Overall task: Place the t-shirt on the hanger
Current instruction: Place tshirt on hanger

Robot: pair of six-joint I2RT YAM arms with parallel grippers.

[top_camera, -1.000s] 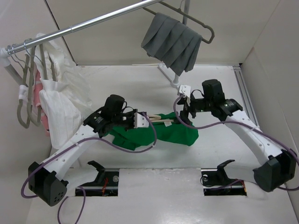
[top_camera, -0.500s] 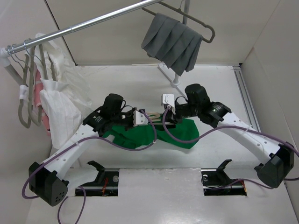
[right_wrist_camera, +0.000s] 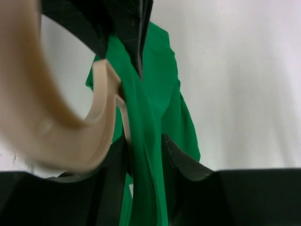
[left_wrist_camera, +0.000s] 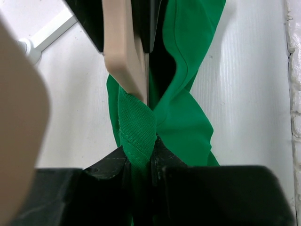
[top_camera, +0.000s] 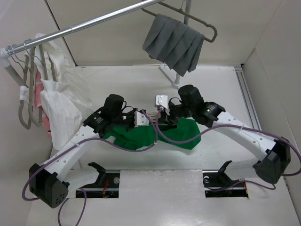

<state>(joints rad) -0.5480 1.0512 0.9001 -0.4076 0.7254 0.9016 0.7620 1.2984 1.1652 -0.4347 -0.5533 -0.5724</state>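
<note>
Clamps the t-shirt (left_wrist_camera: 188,117) by its ribbed collar in the left gripper (left_wrist_camera: 140,160), squeezed nearly closed, hanger (left_wrist_camera: 124,47) tip at 12 o'clock. Nips a green fold beside the hanger arm in the right gripper (right_wrist_camera: 143,160), about a third open, mid-table (top_camera: 141,84).

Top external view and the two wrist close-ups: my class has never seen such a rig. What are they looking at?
Two robot arms are bolted at the near table edge. The wide picture comes from a fixed camera above and behind them. Each close-up comes from a camera on one wrist. On the white table lies a green t-shirt. The left gripper pinches its ribbed edge beside a beige hanger. The right gripper straddles the cloth, but whether it grips is unclear. A grey pleated cloth hangs from a rail behind.
</note>
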